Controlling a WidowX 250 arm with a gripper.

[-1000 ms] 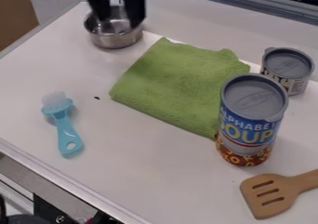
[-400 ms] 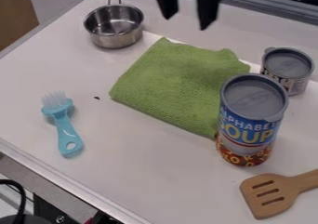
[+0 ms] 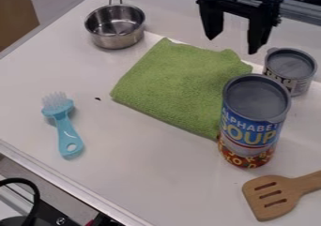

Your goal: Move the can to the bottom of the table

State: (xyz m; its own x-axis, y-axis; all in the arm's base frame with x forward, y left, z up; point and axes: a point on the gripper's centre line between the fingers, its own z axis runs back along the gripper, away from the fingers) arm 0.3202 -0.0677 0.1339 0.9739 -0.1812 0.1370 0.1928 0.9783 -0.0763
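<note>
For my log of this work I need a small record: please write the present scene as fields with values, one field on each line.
gripper: black gripper, fingers apart, holding nothing, at the upper right
large can: soup can, upright, at the right corner of the towel
small can: short can, upright, behind the soup can
cloth: green towel, lying flat, mid-table
metalware: small pot, upper left
brush: blue brush, left side, bristles toward the top
utensil: wooden spatula, slotted, lower right

From here I see a shiny metal pot (image 3: 117, 40), fuzzy cloth (image 3: 179, 85), smooth wooden spatula (image 3: 256, 198) and shiny plastic brush (image 3: 65, 130).
</note>
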